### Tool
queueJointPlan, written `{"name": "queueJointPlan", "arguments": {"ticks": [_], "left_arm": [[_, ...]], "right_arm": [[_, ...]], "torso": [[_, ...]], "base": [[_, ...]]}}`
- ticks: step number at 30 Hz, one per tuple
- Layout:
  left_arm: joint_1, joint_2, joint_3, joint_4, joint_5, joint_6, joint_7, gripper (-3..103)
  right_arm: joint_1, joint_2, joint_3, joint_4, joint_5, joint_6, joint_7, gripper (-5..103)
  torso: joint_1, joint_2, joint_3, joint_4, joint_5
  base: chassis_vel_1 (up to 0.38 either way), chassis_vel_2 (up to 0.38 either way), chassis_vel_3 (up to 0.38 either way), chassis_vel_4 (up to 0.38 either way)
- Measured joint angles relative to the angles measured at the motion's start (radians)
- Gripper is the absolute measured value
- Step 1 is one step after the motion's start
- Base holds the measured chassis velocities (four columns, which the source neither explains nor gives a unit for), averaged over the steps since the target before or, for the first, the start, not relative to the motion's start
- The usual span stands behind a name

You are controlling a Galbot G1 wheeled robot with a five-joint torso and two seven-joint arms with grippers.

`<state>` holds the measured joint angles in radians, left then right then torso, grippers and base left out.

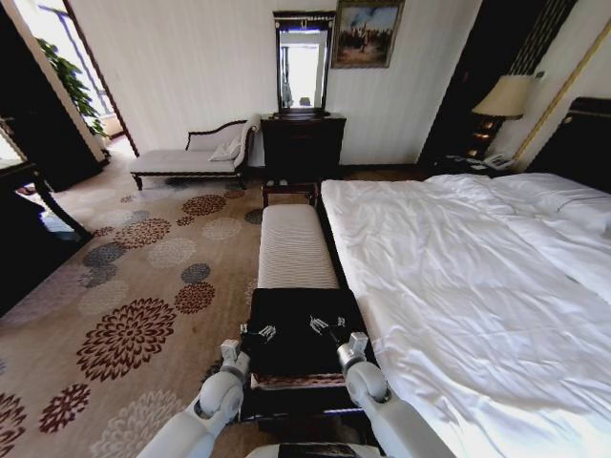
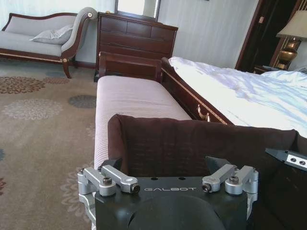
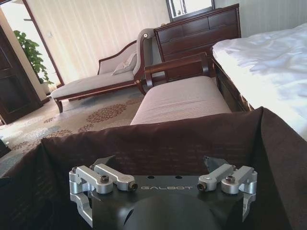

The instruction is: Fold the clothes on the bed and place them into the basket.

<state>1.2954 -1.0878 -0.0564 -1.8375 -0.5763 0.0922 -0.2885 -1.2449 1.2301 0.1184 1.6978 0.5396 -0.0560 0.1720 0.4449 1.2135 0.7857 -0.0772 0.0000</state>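
Observation:
The basket stands on the near end of the striped bench, its dark brown lining rising in front of both wrist cameras. My left gripper hangs open over the basket's left half. Over the right half my right gripper is open too, with nothing between its fingers. I cannot tell the clothes apart from the black inside of the basket. The bed lies to the right with only its white duvet on top.
A dark dresser with a mirror stands beyond the bench. A chaise sits at the far left wall. Patterned carpet spreads to the left. A lamp and a nightstand stand by the headboard.

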Motion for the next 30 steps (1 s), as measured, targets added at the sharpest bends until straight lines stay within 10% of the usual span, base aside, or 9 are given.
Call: {"name": "queueJointPlan", "arguments": {"ticks": [30], "left_arm": [[0.095, 0.013, -0.045, -0.082, 0.067, -0.046, 0.006, 100]], "right_arm": [[-0.174, 0.047, 0.150, 0.111, -0.198, 0.094, -0.051, 100]], "torso": [[0.000, 0.000, 0.000, 0.0001, 0.0000]], "base": [[-0.001, -0.006, 0.002, 0.007]]}}
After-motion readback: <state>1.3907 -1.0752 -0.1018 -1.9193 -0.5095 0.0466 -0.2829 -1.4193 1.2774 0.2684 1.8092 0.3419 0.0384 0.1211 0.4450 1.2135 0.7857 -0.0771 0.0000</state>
